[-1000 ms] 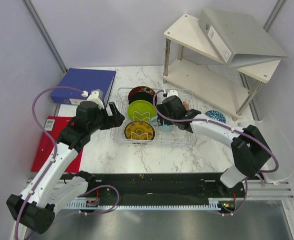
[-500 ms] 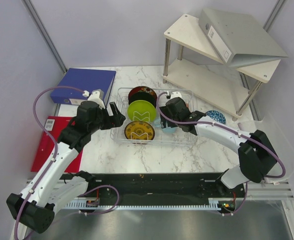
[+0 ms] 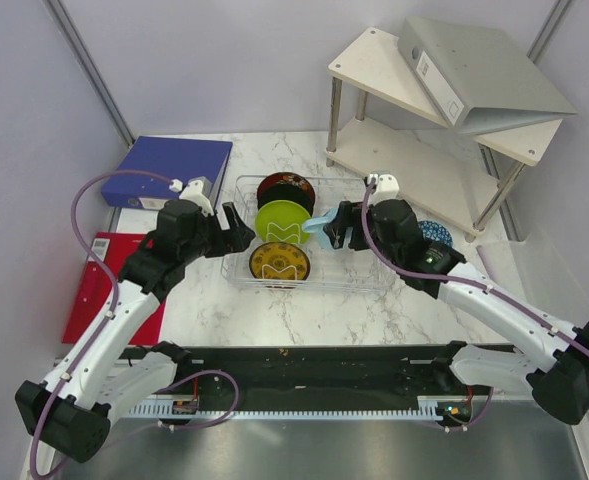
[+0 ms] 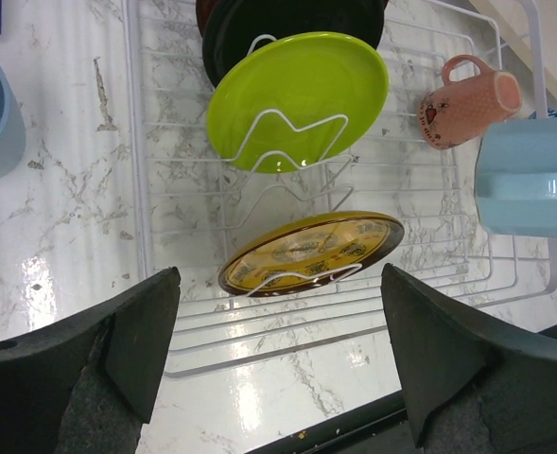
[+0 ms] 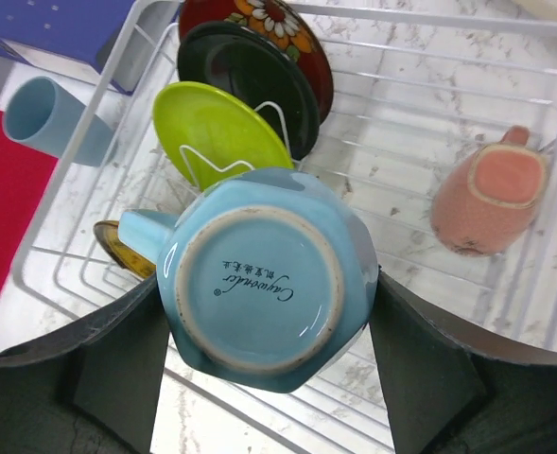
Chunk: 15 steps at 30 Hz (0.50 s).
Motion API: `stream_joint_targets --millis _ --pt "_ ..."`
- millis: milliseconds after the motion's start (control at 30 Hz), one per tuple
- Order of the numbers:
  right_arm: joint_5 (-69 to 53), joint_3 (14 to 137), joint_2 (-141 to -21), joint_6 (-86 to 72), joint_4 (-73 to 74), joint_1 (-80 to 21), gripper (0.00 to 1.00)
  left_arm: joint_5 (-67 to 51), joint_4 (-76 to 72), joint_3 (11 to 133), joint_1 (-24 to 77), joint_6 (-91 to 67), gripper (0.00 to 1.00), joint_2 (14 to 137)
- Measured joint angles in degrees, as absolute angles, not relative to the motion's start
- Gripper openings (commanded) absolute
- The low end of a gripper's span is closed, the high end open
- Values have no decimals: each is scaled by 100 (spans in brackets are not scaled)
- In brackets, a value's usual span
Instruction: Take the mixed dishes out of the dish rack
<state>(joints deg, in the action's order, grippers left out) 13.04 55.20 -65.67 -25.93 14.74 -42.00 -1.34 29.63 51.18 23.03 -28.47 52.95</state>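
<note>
The dish rack (image 3: 304,288) is a white wire basket in the middle of the table. In its slots stand a lime green plate (image 3: 282,220), a yellow-brown plate (image 3: 279,262) and dark plates (image 3: 284,187). My right gripper (image 3: 336,232) is shut on a light-blue mug (image 5: 264,279). The mug hangs above the rack's wires (image 5: 89,123), its base toward the wrist camera and its handle to the left. A pink mug (image 5: 491,194) lies in the rack. My left gripper (image 4: 283,350) stands open at the rack's left front, near the yellow-brown plate (image 4: 311,251), touching nothing.
A small blue patterned dish (image 3: 436,232) lies right of the rack, partly behind my right arm. A light-blue cup (image 5: 46,118) stands on the table left of the rack. A blue box (image 3: 169,170) and red folder (image 3: 99,285) lie at the left. A white two-tier shelf (image 3: 424,110) holds a grey binder (image 3: 479,70).
My right gripper has risen out of the rack with the light-blue mug. The left arm has barely moved.
</note>
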Motion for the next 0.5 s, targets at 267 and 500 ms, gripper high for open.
stream_joint_targets --millis 267,500 --pt "725 3522 -5463 -3658 -362 -4115 0 -982 2139 4856 2303 -3079 93 5072" --pt "-183 2394 -5249 -5107 -2499 -3369 0 -2053 646 4042 2303 -3767 93 4541"
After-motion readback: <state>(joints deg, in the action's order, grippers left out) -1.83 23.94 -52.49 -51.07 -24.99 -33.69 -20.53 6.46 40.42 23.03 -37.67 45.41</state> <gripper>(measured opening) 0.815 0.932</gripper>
